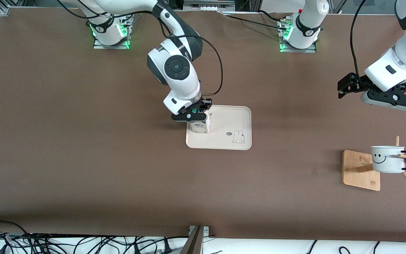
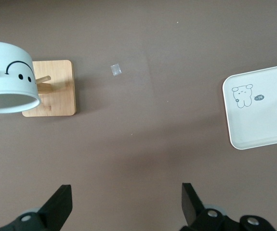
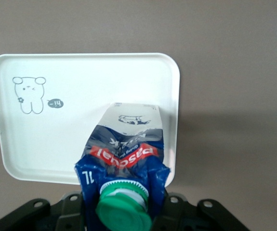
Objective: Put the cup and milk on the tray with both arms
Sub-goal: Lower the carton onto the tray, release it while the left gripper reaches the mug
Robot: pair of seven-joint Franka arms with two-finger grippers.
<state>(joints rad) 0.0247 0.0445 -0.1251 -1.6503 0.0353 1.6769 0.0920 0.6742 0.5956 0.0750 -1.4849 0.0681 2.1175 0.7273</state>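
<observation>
My right gripper is shut on the top of the milk carton, dark blue and cream with a green cap. The carton is upright over the cream tray, at the tray's edge toward the right arm's end; I cannot tell whether its base touches. The right wrist view shows the carton over the tray. The smiley cup hangs by its handle on a wooden peg stand toward the left arm's end. My left gripper is open and empty in the air above bare table; in its view the gripper is apart from the cup.
The wooden stand's base and pegs hold the cup above the table. A small clear scrap lies on the brown table between stand and tray. Cables lie along the table's edge nearest the front camera.
</observation>
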